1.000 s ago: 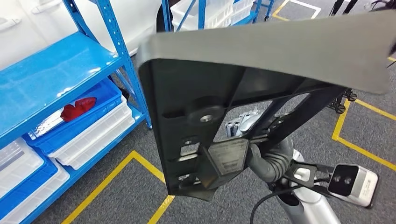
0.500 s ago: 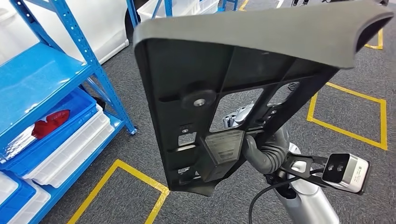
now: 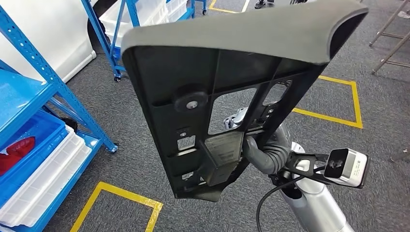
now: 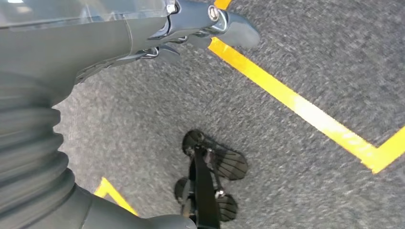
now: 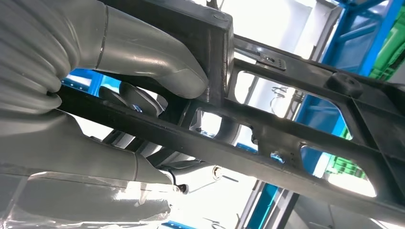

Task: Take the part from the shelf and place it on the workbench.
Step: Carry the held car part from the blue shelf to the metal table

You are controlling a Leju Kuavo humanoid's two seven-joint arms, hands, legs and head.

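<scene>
The right robot hand [image 3: 263, 152] grips the part [image 3: 227, 92] by a cross-rib on its underside, thumb on one face of the rib and fingers [image 5: 138, 98] curled behind it. The part is carried in the air in front of the robot, above the grey carpeted floor [image 3: 367, 111], clear of the blue shelf [image 3: 29, 96]. It is held steeply tilted, ribbed side toward the head camera, probably so that the grip sits close to the stiff central block. The part is a broad black moulded plastic panel with a matte grey curved outer skin, open cut-outs, a round boss and a lattice of ribs. The left robot hand [image 4: 191, 28] hangs over the floor, holding nothing, fingers loosely extended. Yellow tape lines [image 3: 338, 116] mark the floor.
</scene>
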